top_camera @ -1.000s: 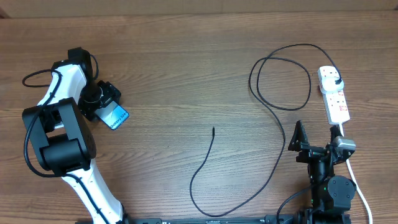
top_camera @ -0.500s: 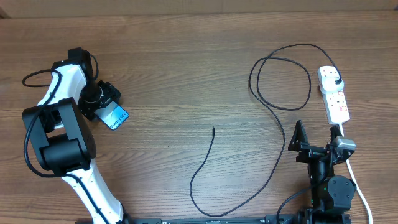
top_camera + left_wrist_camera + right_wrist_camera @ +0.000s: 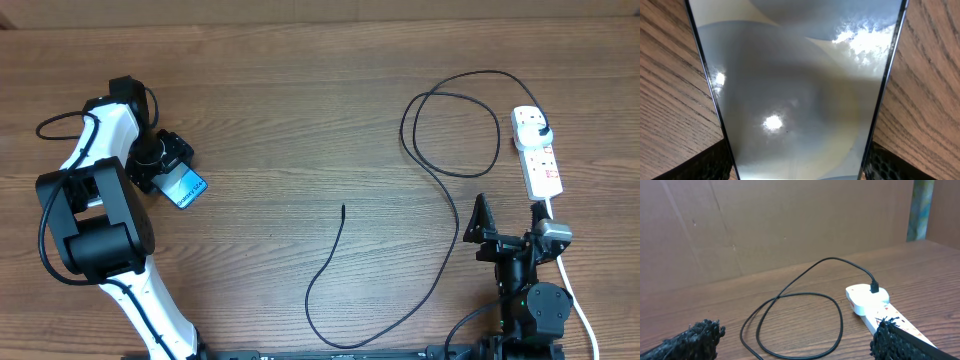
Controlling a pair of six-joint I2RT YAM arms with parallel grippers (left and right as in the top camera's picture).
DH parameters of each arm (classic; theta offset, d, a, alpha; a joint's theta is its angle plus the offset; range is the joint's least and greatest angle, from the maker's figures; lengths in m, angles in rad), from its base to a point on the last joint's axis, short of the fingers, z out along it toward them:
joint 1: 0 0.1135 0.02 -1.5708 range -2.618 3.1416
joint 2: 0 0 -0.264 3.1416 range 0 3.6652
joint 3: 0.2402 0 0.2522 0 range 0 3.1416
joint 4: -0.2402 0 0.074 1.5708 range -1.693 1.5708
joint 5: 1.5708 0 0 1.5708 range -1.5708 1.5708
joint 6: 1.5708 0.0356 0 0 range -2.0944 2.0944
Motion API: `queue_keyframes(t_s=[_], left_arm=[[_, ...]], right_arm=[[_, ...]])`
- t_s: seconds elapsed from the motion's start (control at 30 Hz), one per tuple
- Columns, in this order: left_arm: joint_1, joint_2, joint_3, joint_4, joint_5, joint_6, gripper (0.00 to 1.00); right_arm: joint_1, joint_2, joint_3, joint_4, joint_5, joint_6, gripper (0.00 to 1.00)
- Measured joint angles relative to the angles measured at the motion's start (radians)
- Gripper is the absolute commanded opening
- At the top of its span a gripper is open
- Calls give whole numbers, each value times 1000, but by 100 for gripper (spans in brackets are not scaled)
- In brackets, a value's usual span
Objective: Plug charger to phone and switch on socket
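Phone (image 3: 186, 188) lies screen up on the worktop (image 3: 300, 110), between the left fingers (image 3: 710, 162), one at each long edge; whether they press on it I cannot tell. Right fingers (image 3: 695, 340), well apart from the phone, are spread wide and hold nothing.

light: bright, even | glare: 2 spots on phone (image 3: 790, 100) | shadows: soft

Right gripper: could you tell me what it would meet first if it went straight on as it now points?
Probably the wall behind the worktop, passing above the black cable loop; the power strip sits right of that line.
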Motion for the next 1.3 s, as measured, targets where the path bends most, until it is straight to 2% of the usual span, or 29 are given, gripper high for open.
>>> queue_keyframes(t_s=[0.4, 0.77, 0.83, 1.03, 1.3], left_arm=[[0, 0, 1, 0, 0, 0, 73], [0, 0, 1, 0, 0, 0, 62], [0, 0, 1, 0, 0, 0, 57], [0, 0, 1, 0, 0, 0, 50], [0, 0, 1, 0, 0, 0, 36]], right_arm=[[0, 0, 0, 0, 0, 1, 100], [0, 0, 0, 0, 0, 1, 100], [0, 0, 0, 0, 0, 0, 100], [0, 0, 0, 0, 0, 0, 100], [0, 0, 0, 0, 0, 0, 100]])
